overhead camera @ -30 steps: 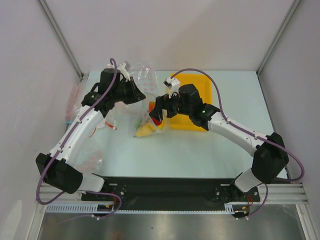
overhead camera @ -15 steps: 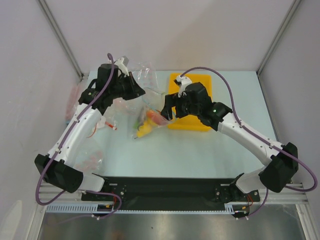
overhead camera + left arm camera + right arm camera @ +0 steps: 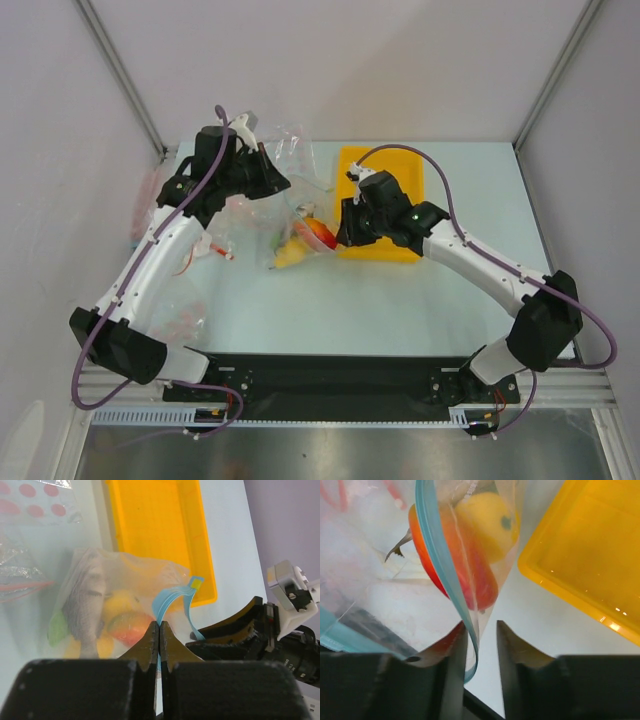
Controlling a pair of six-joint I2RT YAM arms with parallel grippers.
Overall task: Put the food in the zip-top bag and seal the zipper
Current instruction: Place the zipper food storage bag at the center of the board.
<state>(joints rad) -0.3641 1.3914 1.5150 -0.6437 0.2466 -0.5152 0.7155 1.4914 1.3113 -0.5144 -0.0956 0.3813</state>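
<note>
The zip-top bag (image 3: 292, 238) lies mid-table, lifted at its mouth. Through its clear wall the food shows: a grey fish (image 3: 87, 605), a red fruit (image 3: 127, 625), a yellow fruit (image 3: 120, 605) and a green piece (image 3: 57, 627). My left gripper (image 3: 159, 625) is shut on the light-blue zipper (image 3: 172, 597) at one end. My right gripper (image 3: 480, 625) is at the bag's other end, beside the red fruit (image 3: 470, 570). Its jaws stand a little apart with the zipper (image 3: 437, 555) hanging between them, against one finger.
The yellow tray (image 3: 395, 170) sits right behind my right gripper (image 3: 345, 230). Other clear bags lie at the back (image 3: 290, 145) and along the left side (image 3: 180, 310); one with red dots (image 3: 40, 500) is near the tray's far end.
The right gripper has shifted toward the bag's mouth corner and its jaws have narrowed from wide open around the zipper strip. The left gripper has kept its hold.
</note>
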